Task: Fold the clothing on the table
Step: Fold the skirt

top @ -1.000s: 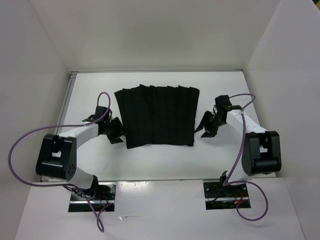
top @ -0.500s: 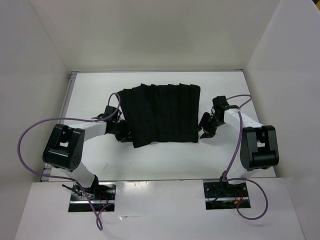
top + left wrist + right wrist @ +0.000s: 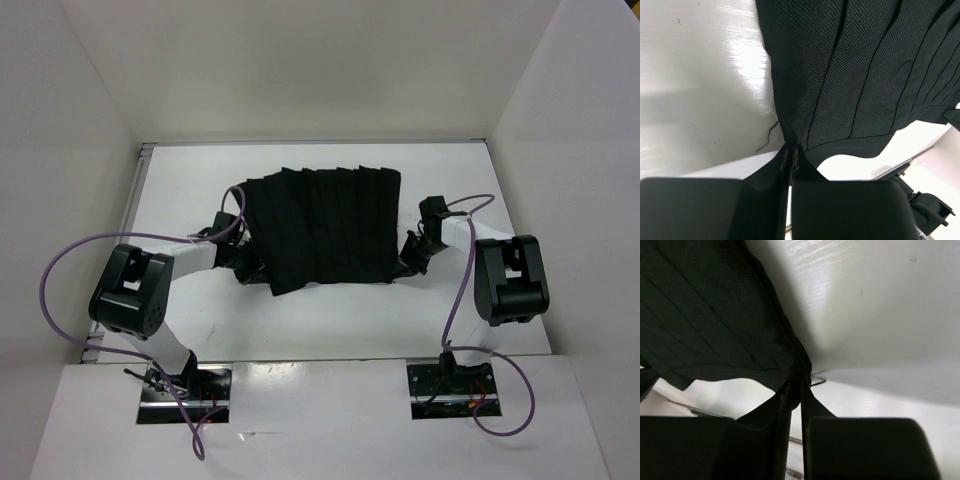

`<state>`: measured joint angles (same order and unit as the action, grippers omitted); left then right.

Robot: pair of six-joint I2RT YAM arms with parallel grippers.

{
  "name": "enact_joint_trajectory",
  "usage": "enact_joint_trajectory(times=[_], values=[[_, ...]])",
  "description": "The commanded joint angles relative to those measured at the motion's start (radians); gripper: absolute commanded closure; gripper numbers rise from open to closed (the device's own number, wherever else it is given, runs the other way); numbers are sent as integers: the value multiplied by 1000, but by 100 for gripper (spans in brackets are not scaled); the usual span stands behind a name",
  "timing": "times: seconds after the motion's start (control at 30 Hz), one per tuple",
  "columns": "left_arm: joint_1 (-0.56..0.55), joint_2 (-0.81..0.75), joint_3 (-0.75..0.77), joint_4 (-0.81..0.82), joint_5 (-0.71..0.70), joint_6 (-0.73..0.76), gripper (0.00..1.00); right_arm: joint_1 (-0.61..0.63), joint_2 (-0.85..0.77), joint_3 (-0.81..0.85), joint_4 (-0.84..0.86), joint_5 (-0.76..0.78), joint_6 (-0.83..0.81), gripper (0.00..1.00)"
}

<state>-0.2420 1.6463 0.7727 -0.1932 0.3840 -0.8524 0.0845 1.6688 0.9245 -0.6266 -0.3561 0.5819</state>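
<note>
Between the closed fingers of your left hand (image 3: 790, 159) sat the near left corner of the skirt (image 3: 855, 75). The jaws were pressed together on the cloth with no gap showing, and only a thin edge of fabric was caught. Your right hand (image 3: 795, 385) was clamped the same way on the opposite near corner, again by a narrow bite at the very edge. Beyond both hands the skirt lay flat on the worktop (image 3: 320, 320), its pleats running away from the fingertips toward the far edge. The garment filled the space between the two hands.

With both corners gripped, the step in hand looked to be raising the near edge for the fold. You needed to lift both hands together and level, since such shallow bites could slip if one hand led. Soft cloth like this would likely sag between the hands, so a light outward tension should have kept the edge straight without dragging the far part across the worktop. You should then have carried the edge away from you, low over the pleats, and laid it square on the far edge before letting go.
</note>
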Motion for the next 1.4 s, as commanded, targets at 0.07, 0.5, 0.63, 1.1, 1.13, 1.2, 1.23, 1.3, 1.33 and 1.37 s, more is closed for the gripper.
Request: enact_joint_trajectory(times=[0.07, 0.5, 0.63, 1.1, 1.13, 1.2, 1.23, 1.3, 1.33, 1.37], values=[[-19, 55, -7, -32, -62, 33, 100, 21, 48, -6, 42, -1, 1, 87], [-19, 26, -7, -72, -89, 33, 100, 44, 2, 27, -51, 155, 1, 64], [-19, 26, -7, -62, -89, 42, 100, 75, 49, 14, -1, 193, 10, 72], [95, 38, 445, -112, -40, 153, 100, 93, -64, 415, -25, 220, -46, 100], [95, 38, 445, -112, -28, 153, 100, 93, -64, 403, -25, 209, -47, 100], [95, 20, 395, -112, 10, 153, 100, 106, -101, 340, -25, 189, -34, 100], [95, -18, 361, -86, 25, 144, 100, 116, -116, 312, -25, 180, -34, 100], [95, -102, 245, -74, 59, 119, 100, 139, -185, 216, -48, 142, -21, 100], [83, -138, 209, -74, 70, 110, 100, 152, -216, 183, -61, 131, -8, 100], [83, -176, 177, -90, 79, 96, 100, 167, -248, 130, -76, 120, -8, 100]])
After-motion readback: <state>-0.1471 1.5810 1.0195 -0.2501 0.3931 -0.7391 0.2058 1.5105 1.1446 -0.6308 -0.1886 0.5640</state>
